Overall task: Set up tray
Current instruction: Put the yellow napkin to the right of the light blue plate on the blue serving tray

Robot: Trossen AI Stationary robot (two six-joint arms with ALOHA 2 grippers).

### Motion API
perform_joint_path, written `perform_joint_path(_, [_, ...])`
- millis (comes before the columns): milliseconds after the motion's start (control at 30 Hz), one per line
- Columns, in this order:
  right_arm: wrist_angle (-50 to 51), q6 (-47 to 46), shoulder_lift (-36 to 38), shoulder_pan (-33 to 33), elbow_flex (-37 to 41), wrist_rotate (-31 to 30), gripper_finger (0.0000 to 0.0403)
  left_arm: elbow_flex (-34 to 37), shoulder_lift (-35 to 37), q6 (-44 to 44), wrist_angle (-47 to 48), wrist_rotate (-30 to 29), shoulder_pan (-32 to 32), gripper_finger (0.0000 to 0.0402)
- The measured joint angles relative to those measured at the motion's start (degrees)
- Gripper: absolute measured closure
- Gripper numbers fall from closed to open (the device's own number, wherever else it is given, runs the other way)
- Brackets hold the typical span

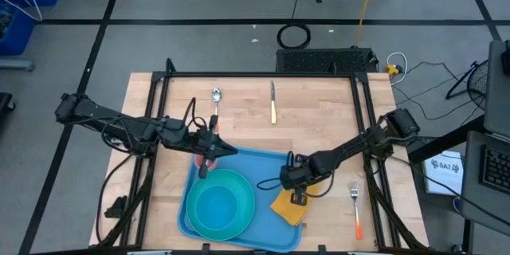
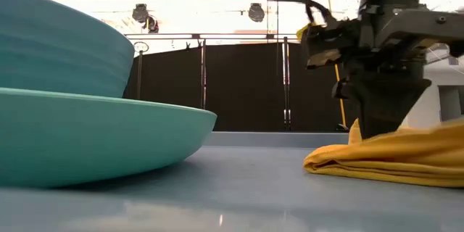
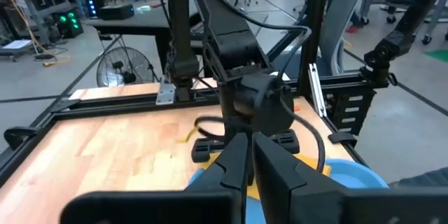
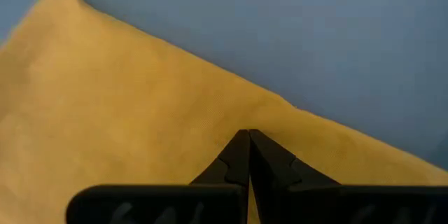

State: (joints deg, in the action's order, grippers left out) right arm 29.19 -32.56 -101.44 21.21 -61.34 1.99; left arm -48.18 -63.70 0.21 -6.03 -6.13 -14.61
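Two arms over the table. My right gripper (image 1: 299,198), fingers pinched together, is pressed down on the orange-yellow napkin (image 1: 288,205) at the right edge of the light-blue tray (image 1: 247,161). My left gripper (image 1: 209,156), nearly shut on nothing, hangs at the tray's far-left corner. I'd say right arm's nearer.

A light-blue tray (image 1: 275,171) is seen on a pale wood-grain tabletop (image 1: 239,111). A teal plate (image 1: 217,201) and an orange-yellow napkin (image 1: 288,205) are shown on the tray. Beside it, an orange-handled fork (image 1: 356,209), a yellow-handled knife (image 1: 272,102) and a silver spoon (image 1: 215,98) are seen.
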Motion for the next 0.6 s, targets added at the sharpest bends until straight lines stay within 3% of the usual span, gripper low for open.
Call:
perform_joint_path(433, [-6.78,13.36,-3.47,-0.91,-4.36,3.67,0.0403,0.0,-0.02,-0.02,0.29,0.04,2.03,0.0398])
perform_joint_path(600, [-12.05,17.09,-3.35,-0.95,-4.7,6.1,0.0403,-0.02,-0.02,-0.72,0.27,0.07,2.69,0.0382])
